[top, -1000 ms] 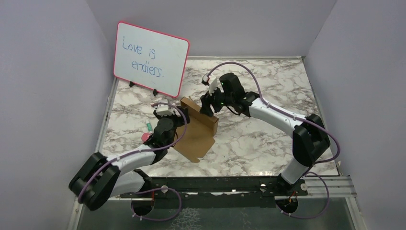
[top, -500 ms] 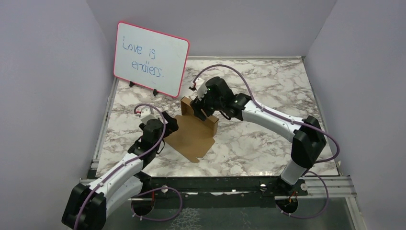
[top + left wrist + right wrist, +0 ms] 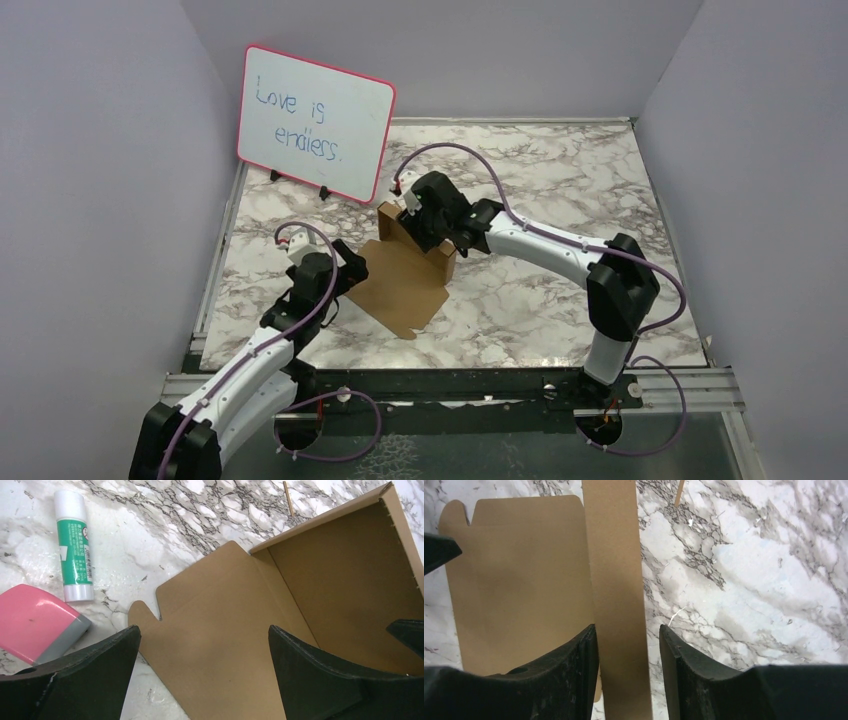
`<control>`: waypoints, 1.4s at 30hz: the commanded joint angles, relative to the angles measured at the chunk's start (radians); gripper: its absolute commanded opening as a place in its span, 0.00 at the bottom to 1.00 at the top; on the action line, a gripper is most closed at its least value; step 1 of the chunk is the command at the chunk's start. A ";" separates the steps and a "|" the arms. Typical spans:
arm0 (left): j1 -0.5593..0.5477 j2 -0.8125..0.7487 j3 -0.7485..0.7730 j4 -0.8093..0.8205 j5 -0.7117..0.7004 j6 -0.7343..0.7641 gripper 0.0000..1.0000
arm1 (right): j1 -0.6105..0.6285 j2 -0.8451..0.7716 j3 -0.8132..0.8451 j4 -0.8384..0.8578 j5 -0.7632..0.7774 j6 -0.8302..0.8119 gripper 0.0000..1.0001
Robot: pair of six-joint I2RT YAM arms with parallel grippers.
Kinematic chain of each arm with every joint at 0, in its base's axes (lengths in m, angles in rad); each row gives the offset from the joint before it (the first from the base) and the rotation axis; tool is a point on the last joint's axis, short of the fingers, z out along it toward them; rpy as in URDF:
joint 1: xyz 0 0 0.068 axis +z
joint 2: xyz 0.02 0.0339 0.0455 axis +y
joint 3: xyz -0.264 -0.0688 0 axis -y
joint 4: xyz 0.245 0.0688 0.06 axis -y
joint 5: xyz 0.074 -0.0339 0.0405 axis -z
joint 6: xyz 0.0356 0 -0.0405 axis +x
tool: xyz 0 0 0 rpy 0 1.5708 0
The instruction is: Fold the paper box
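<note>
The paper box (image 3: 402,287) is a brown cardboard sheet lying flat on the marble table, with one long wall (image 3: 418,238) folded upright along its far edge. In the left wrist view the flat flap (image 3: 215,630) with its notched tab lies under my left gripper (image 3: 204,630), which is open and empty just above it. In the top view the left gripper (image 3: 347,272) is at the sheet's left edge. My right gripper (image 3: 628,628) is half open and straddles the upright wall (image 3: 616,580); from above it (image 3: 420,222) sits over the wall's far end.
A green glue stick (image 3: 73,545) and a pink eraser (image 3: 35,622) lie left of the sheet. A thin wooden stick (image 3: 680,492) lies beyond the wall. The pink-framed whiteboard (image 3: 315,125) stands at the back left.
The left arm has drawn back toward the near left, off the sheet's far left corner. The right gripper has barely moved along the upright wall.
</note>
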 commanded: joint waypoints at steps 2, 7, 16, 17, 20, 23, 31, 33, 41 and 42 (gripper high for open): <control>0.003 -0.031 0.067 -0.075 0.010 0.021 0.99 | -0.046 0.003 0.019 -0.026 -0.020 0.104 0.43; 0.004 -0.062 0.102 -0.126 0.019 0.031 0.99 | -0.114 -0.025 -0.032 -0.012 -0.110 0.190 0.37; 0.004 -0.151 0.151 -0.175 0.062 0.047 0.99 | -0.241 -0.132 -0.265 0.135 -0.280 0.396 0.34; 0.004 -0.159 0.157 -0.179 0.069 0.048 0.99 | -0.246 -0.144 -0.309 0.157 -0.287 0.419 0.34; 0.004 -0.169 0.173 -0.176 0.104 0.060 0.99 | -0.249 -0.169 -0.408 0.218 -0.300 0.487 0.34; 0.004 -0.147 0.200 -0.171 0.143 0.081 0.99 | -0.249 -0.184 -0.519 0.308 -0.322 0.563 0.38; 0.003 -0.028 0.238 -0.141 0.235 0.081 0.99 | -0.252 -0.289 -0.708 0.568 -0.348 0.632 0.54; 0.004 -0.017 0.250 -0.137 0.242 0.076 0.99 | -0.254 -0.320 -0.712 0.565 -0.344 0.620 0.59; 0.004 0.019 0.328 -0.142 0.291 0.067 0.99 | -0.264 -0.386 -0.744 0.521 -0.257 0.567 0.69; 0.004 0.031 0.338 -0.150 0.292 0.069 0.99 | -0.265 -0.393 -0.758 0.524 -0.248 0.568 0.69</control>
